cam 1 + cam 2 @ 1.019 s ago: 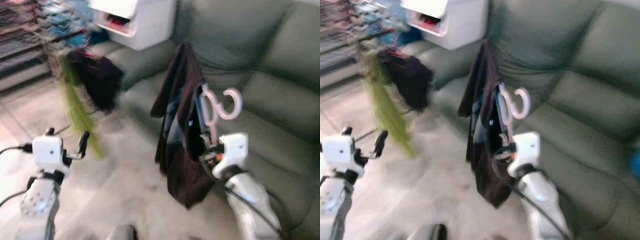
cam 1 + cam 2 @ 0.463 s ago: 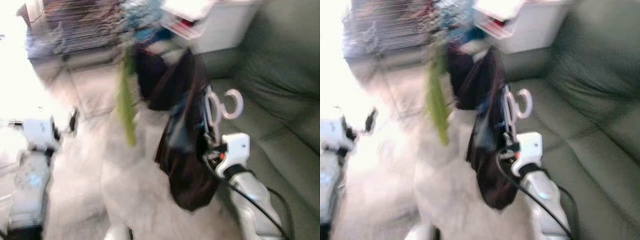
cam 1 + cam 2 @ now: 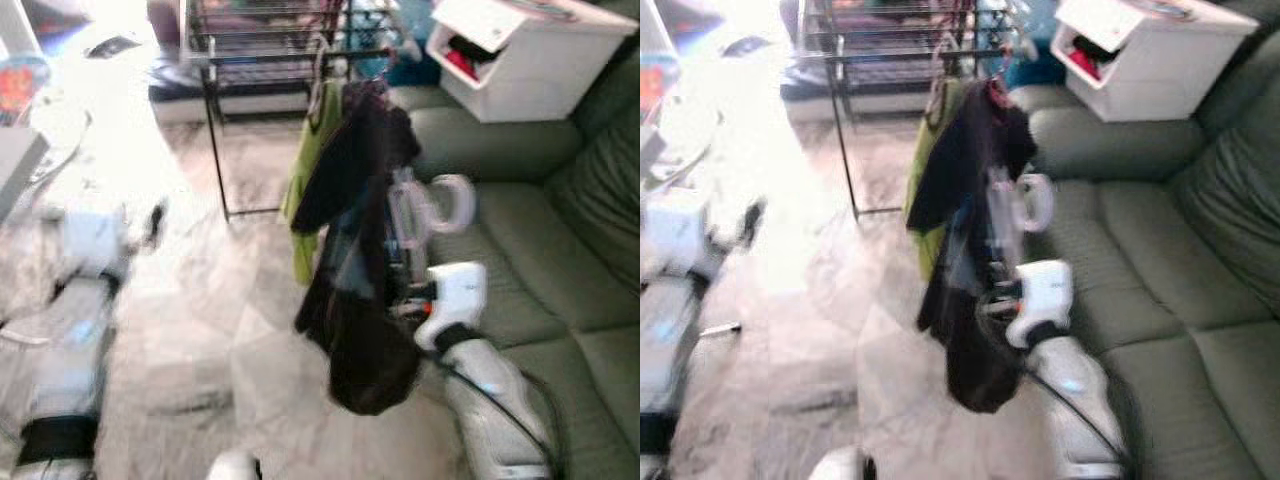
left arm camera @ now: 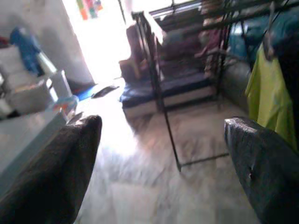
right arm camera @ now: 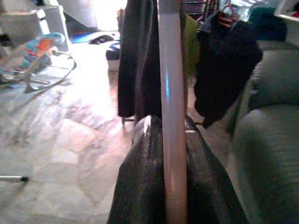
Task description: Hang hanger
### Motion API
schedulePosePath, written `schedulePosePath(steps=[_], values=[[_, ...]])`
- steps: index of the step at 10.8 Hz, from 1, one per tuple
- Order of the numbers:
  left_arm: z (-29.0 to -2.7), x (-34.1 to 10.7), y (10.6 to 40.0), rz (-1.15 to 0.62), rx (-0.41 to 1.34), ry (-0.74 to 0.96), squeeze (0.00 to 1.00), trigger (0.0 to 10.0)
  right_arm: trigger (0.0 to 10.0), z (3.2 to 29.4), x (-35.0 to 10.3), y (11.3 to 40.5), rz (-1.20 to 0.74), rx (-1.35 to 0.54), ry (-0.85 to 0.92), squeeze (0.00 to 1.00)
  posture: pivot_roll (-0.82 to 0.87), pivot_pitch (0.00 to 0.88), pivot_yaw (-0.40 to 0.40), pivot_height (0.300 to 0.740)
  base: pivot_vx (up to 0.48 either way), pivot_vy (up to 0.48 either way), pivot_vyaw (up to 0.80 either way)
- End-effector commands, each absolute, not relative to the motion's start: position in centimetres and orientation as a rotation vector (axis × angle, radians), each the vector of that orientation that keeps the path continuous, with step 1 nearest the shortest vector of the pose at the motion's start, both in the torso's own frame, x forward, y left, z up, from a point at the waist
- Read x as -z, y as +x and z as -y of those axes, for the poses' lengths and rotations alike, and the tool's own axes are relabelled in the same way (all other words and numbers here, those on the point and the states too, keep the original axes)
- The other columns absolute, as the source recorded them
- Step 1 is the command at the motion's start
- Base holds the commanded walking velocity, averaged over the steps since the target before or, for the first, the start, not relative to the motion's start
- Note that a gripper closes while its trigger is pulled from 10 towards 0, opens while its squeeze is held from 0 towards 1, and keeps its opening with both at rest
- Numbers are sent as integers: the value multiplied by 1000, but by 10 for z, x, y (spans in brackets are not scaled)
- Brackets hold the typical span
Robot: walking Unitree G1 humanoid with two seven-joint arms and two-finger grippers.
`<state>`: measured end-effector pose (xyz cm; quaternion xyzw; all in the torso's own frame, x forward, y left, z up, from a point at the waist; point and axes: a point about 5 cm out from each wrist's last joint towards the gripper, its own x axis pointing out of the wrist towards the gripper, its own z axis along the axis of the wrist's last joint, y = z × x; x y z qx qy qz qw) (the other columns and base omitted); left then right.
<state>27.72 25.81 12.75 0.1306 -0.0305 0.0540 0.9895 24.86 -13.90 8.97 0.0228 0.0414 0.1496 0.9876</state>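
Observation:
My right gripper is shut on a pale pink hanger that carries a dark garment, held upright beside the sofa. In the right wrist view the hanger's pink bar is clamped between both black fingers. A black drying rack stands ahead, with a lime-green garment and a dark garment hanging on it. My left gripper is open, its two fingers wide apart, low at the left over the floor.
A grey-green sofa runs along the right. A white storage box sits on its arm. A dark low piece of furniture sits behind the rack. Pale marble floor spreads ahead and left; bright light floods the far left.
The camera has swung left, away from the sofa, bringing the drying rack into full view. The right gripper still holds the hanger with the garment; the left arm stays low.

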Motion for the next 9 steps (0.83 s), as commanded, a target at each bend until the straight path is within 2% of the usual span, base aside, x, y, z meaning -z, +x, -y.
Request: schedulePosePath(steps=[1, 4, 7, 8, 9], values=[[-254, -129, 273, 71, -104, 270, 0, 10000, 10000, 148, -100, 251, -31, -272, 38, 0, -66, 0, -34, 740, 0, 0, 0], [-260, -118, 245, 40, -173, 239, 0, 10000, 10000, 138, -98, 255, -32, -301, 55, 0, -19, 0, -37, 740, 0, 0, 0], [-255, -103, 214, -37, -193, 188, 0, 10000, 10000, 144, -94, 251, -48, -277, 63, 0, -14, 0, -34, 740, 0, 0, 0], [-256, -107, 215, -17, -195, 207, 0, 10000, 10000, 144, -93, 251, -52, -276, 63, 0, -14, 0, -34, 740, 0, 0, 0], [-264, -123, 236, 38, -209, 218, 0, 10000, 10000, 140, -94, 252, -48, -286, 61, 0, -17, 0, -38, 740, 0, 0, 0]])
